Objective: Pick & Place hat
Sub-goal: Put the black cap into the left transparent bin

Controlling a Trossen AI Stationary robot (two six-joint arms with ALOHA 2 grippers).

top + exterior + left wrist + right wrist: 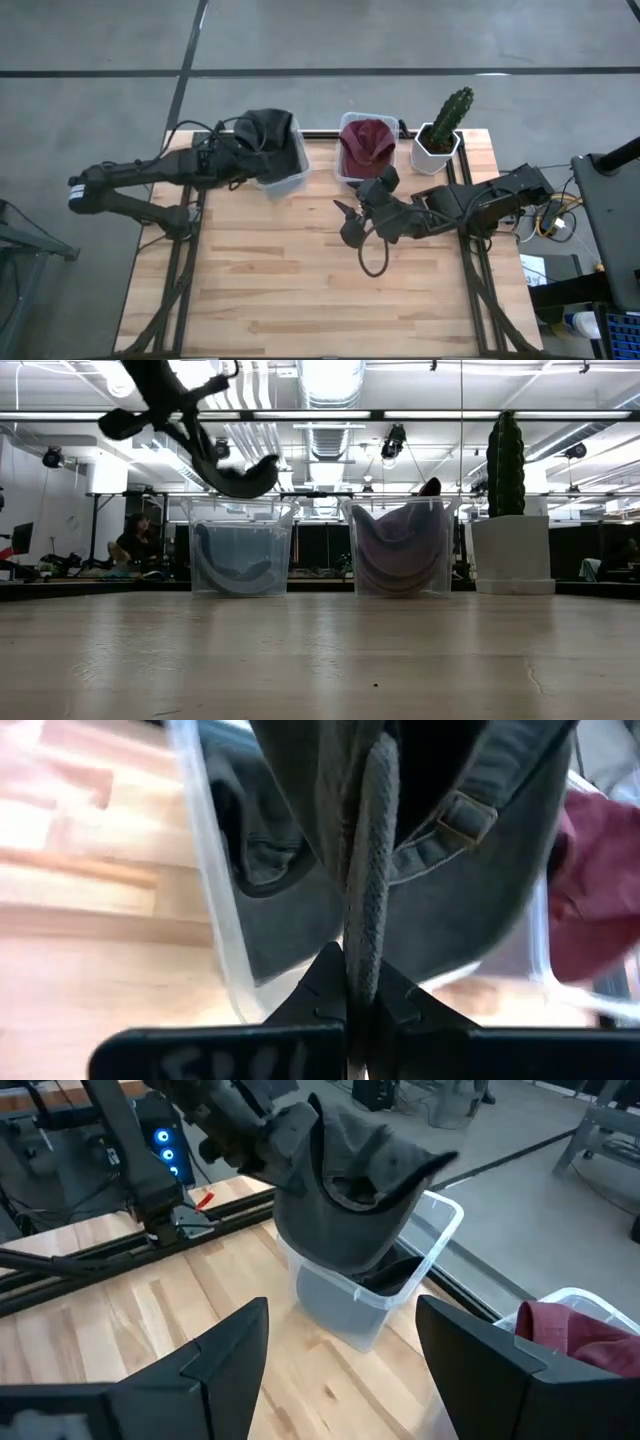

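The left gripper (pixel 360 1005) is pinched tight on the fabric of a dark grey hat (pixel 268 130), holding it up just above the clear bin (pixel 285 178) directly beneath it; more dark fabric lies inside that bin. Beside that bin, toward the right arm, stands a second clear bin (pixel 352 178) holding a maroon hat (pixel 367 145), and beyond that a cactus (pixel 450 112) in a white pot (pixel 435 155). The right gripper (pixel 340 1350) hovers over the wooden table (pixel 300 290) near the maroon hat's bin, its fingers (pixel 225 1355) spread wide and holding nothing, pointed toward the raised grey hat.
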